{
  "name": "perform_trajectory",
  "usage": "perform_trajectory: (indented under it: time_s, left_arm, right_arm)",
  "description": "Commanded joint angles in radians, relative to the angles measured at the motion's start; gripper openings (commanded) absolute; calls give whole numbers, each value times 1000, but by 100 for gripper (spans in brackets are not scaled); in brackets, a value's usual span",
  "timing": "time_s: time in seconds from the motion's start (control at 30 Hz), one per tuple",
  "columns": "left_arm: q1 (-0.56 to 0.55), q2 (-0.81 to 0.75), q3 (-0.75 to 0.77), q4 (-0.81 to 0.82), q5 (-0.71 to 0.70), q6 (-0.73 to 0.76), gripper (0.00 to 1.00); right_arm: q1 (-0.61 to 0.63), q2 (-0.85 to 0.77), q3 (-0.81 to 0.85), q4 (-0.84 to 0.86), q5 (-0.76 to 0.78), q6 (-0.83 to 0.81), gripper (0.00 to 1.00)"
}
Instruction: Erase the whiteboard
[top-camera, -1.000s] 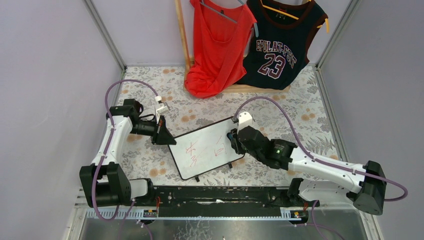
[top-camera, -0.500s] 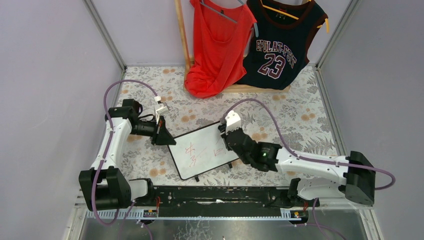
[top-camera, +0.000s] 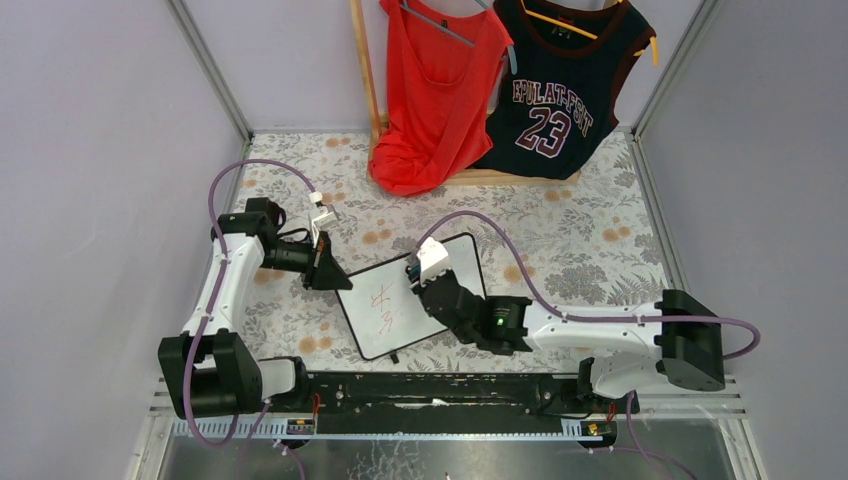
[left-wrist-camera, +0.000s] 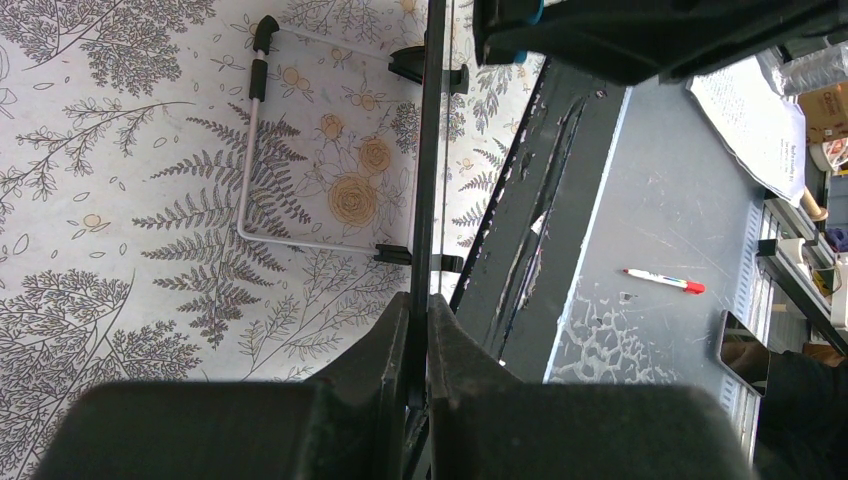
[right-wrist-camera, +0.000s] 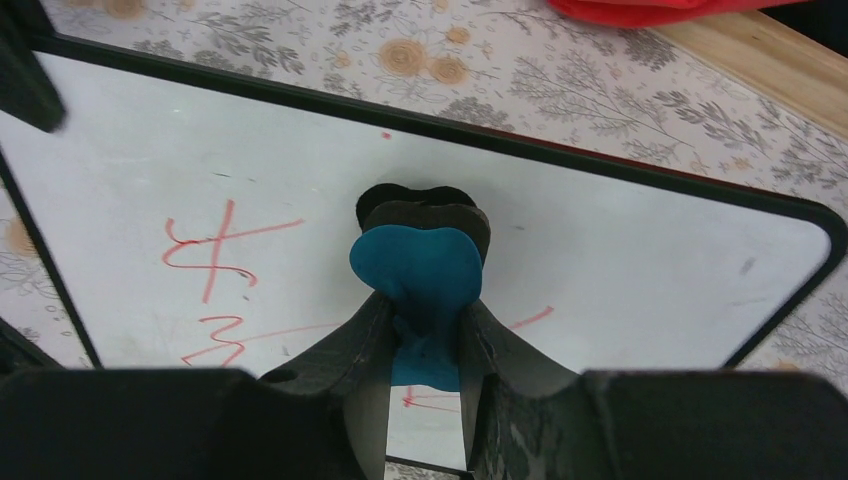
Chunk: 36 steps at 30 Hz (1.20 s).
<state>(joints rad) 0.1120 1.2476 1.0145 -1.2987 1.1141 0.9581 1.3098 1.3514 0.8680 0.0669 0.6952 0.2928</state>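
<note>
The whiteboard (top-camera: 370, 322) is white with a thin black frame and red scribbles. The eraser (right-wrist-camera: 420, 268) is blue, and the right gripper (right-wrist-camera: 423, 305) around it is black. The desk (top-camera: 600, 262) is pale, printed with grey ferns and orange flowers. The top (top-camera: 435, 90) is red. The jersey (top-camera: 560, 95) is dark with white numerals. The cables (top-camera: 470, 215) are purple.

Whiteboard (right-wrist-camera: 620, 240): smooth glossy face, framed in black plastic. Eraser (right-wrist-camera: 415, 270): matt, soft blue. Counter (top-camera: 600, 250) covered in printed cloth.

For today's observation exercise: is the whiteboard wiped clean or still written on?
Still written on: red scribbles show on the whiteboard beside the blue eraser held by the right gripper.
</note>
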Motion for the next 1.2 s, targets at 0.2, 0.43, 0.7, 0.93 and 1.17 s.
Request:
perform_trajectory:
  time_s: [0.2,0.43,0.7,0.93,1.17]
  left_arm:
    - [1,0,9,27,-22,17,0]
    - [1,4,10,26,-21,17,0]
    - [1,3,10,27,-21,18,0]
    - [0,0,9,27,-20,20,0]
    - [0,4,12,15,-18,32,0]
  right_arm:
    - [84,159,175,118,-3,-13,0]
    - [114,225,217,139,-27,17,0]
    - [152,273,233,175,-56,52,0]
    - [162,307,253,174,-39,60,0]
    - [161,306,241,124,55,57,0]
